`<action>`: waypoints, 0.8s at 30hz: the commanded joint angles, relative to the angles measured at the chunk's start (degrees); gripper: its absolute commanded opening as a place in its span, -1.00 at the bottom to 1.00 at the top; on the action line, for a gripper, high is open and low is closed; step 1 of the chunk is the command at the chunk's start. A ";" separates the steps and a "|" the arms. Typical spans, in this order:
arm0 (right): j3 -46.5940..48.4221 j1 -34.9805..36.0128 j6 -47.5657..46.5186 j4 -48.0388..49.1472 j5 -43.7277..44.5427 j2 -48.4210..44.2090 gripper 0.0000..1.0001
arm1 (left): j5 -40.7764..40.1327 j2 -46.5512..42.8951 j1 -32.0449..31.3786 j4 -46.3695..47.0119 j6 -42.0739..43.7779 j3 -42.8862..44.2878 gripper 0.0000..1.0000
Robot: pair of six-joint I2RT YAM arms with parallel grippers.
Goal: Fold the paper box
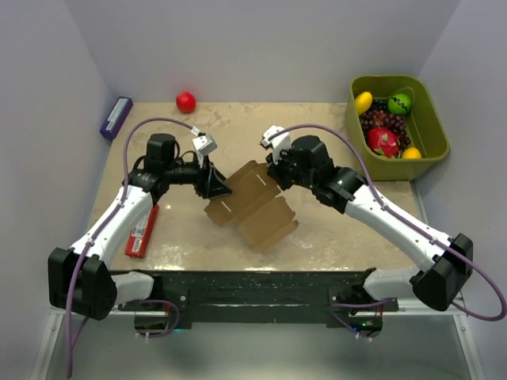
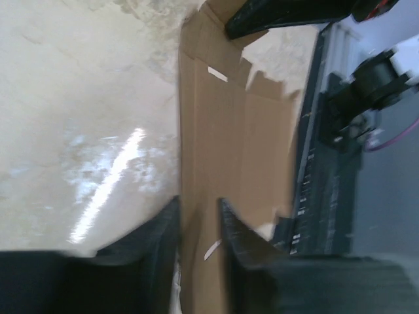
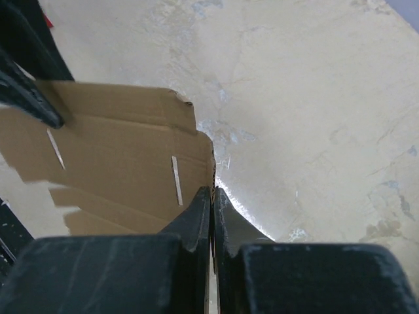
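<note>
Top external view: the paper box [image 1: 252,204] is held up above the middle of the table [image 1: 333,233], between the two grippers. It is a plain brown cardboard blank, opened out and unprinted, set on a diagonal, with creased panels, tabbed flaps along its edges and two pale slits cut in its panels. The blank is lifted off the surface.

On its left side the left gripper [image 1: 215,184] meets the blank. In the left wrist view the paper box [image 2: 222,144] runs away from the camera as a long strip, and the left gripper [image 2: 198,208] has its fingers [image 2: 167,226] a little apart, a narrow gap with the cardboard's edge passing between them. The pads do not visibly press it.

On the right side the right gripper [image 1: 276,170] reaches the blank's upper end. The right wrist view shows the right gripper [image 3: 212,193] with its fingers pressed together on the edge of the paper box [image 3: 118,144] near a corner. Two pale slits show on the panels there.

Around it, from the left: a purple-blue rectangular box [image 1: 116,117] rests at the far left edge of the table, a flat red packet [image 1: 142,229] lies beside the left arm and apart from the blank, and a red ball [image 1: 185,101] sits near the back wall. At the far right stands a green bin [image 1: 434,119] holding a lemon [image 1: 364,101], a green fruit [image 1: 399,103], dark grapes [image 1: 383,120] and a pink dragon fruit [image 1: 383,141], well apart from the blank.
</note>
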 commanded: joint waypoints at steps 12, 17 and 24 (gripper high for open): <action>-16.98 -4.47 11.72 22.34 -2.55 -8.57 -1.00 | -25.76 -13.41 9.48 15.79 -14.69 -10.53 0.99; -18.40 -10.98 14.02 25.07 -10.40 -11.47 -1.00 | -20.14 -11.83 9.58 16.76 -16.20 -12.83 0.99; -19.45 -12.57 15.95 26.65 -15.76 -13.23 -1.00 | -15.03 -9.02 9.58 19.49 -17.43 -12.66 0.99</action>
